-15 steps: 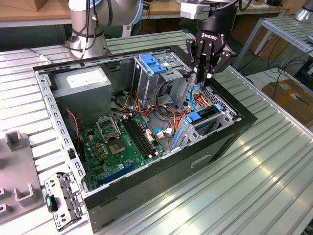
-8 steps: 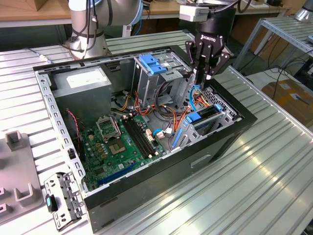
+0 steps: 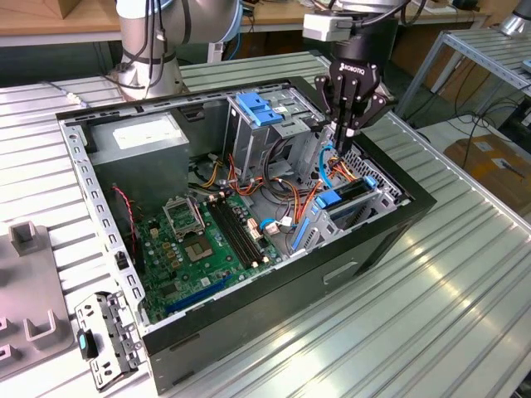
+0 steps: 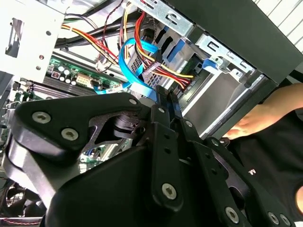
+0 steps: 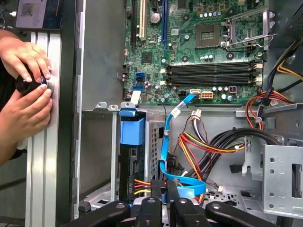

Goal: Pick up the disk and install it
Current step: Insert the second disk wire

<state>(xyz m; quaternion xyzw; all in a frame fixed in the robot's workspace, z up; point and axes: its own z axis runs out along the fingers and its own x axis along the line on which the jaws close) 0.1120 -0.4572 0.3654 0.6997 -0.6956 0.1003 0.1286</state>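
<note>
The disk (image 3: 348, 197) stands on edge in the lower drive bay at the case's side on the exterior view's right, and its blue side rail (image 5: 132, 131) faces up. Red and yellow power wires (image 5: 141, 183) reach its dark end. My gripper (image 3: 344, 128) hangs just above that bay, over the blue data cable (image 5: 164, 142). Its fingers are nearly shut and something thin is between them. In both wrist views the fingertips (image 4: 166, 97) sit almost together close to the cable bundle.
The open black computer case (image 3: 390, 240) lies on a slatted aluminium table (image 3: 465, 274). Inside are the green motherboard (image 3: 207, 240), the grey power-supply box (image 3: 137, 137) and an upper cage with a blue bracket (image 3: 261, 109). A person's hands (image 5: 26, 94) grip a black knob beside the case.
</note>
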